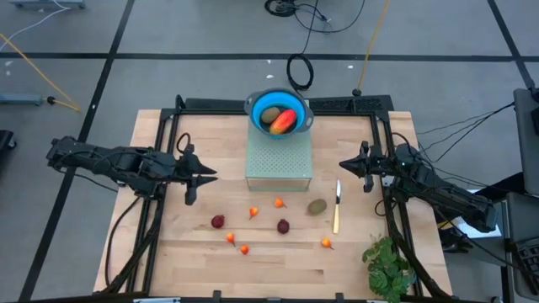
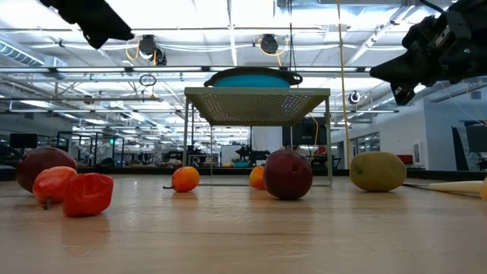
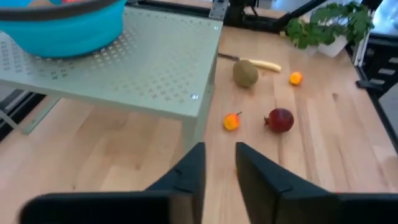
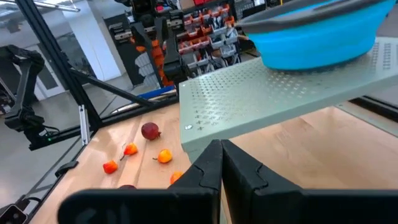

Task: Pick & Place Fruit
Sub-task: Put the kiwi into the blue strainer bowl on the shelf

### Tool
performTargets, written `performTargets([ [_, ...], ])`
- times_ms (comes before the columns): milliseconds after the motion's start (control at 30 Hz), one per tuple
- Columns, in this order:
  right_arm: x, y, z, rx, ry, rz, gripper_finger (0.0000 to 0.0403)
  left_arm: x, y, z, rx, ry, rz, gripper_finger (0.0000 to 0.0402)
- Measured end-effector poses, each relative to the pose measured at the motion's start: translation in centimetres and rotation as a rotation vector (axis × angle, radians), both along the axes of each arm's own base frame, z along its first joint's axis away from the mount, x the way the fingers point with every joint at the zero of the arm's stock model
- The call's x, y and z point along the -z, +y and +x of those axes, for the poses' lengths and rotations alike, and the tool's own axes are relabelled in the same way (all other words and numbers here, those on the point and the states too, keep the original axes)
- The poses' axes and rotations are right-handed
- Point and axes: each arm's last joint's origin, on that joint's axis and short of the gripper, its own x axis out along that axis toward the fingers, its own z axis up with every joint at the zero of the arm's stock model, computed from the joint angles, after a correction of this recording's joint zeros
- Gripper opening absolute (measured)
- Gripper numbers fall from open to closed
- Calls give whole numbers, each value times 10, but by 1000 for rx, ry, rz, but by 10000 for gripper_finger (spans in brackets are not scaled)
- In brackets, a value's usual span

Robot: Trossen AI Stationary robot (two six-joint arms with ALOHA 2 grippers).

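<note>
The left gripper (image 1: 200, 177) hung above the table on the left side, its two fingers (image 3: 186, 177) a little way apart and holding nothing. The right gripper (image 1: 347, 165) hung on the right side, its fingers (image 4: 208, 168) pressed together, also empty.

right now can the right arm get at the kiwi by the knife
Probably yes: the kiwi lies bare on the table, just inward of the right gripper, nothing over it. The knife beside it leaves little room on that side.

Mango (image 1: 284, 122) bowled; small fruit (image 1: 283, 225) scattered on table.
</note>
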Motion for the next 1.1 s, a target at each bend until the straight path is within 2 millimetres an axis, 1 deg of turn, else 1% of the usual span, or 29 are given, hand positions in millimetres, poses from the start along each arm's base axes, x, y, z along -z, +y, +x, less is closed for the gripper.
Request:
performTargets([
  [167,-5,-3,6,-4,-41,-23,0,-1,1,-5,7,5,11,14],
  [233,-9,-4,9,-9,-76,-46,0,-2,2,-9,11,-8,11,5],
  [400,-16,-2,16,-52,-135,-101,0,6,4,-25,18,-54,-26,13],
  [533,-16,0,21,-52,-137,-99,0,17,6,-37,21,-106,-55,2],
  [667,-16,4,27,-62,-117,-85,0,26,8,-47,20,-174,-73,8],
  [767,-21,8,32,-71,-104,-93,0,32,9,-52,24,-234,-77,4],
  [900,-35,13,41,-83,-101,-152,0,38,11,-59,34,-290,-70,6],
  [1100,-60,22,60,-145,-52,-220,0,45,10,-64,116,-360,-66,3],
])
